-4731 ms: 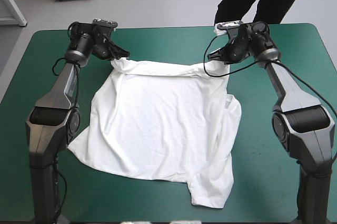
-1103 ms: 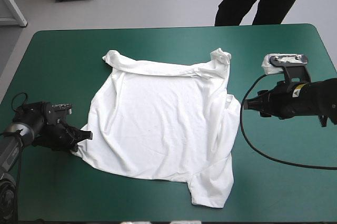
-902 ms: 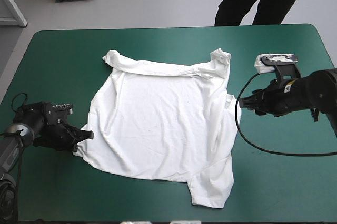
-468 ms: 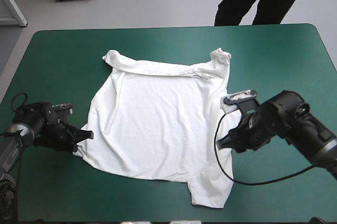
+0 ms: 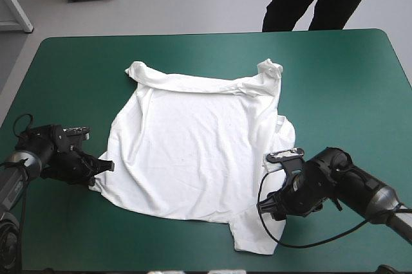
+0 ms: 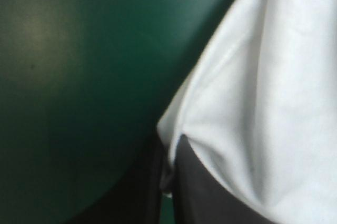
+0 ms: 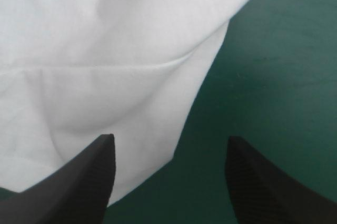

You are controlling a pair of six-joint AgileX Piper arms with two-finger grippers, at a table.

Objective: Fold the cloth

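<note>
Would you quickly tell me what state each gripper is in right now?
Left gripper: shut on the T-shirt, at its near corner.
Right gripper: open, holding nothing, fingers apart over the T-shirt's opposite edge.

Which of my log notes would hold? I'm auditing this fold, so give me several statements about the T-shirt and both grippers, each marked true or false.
1. The T-shirt lies spread on the teal-green cover. True.
2. The left gripper is shut on the T-shirt's edge. True.
3. The right gripper is shut on the T-shirt. False: its fingers stand open, with the cloth's edge between them.
4. Both grippers are at the T-shirt's far edge. False: both are at its near part, one on each side.
</note>
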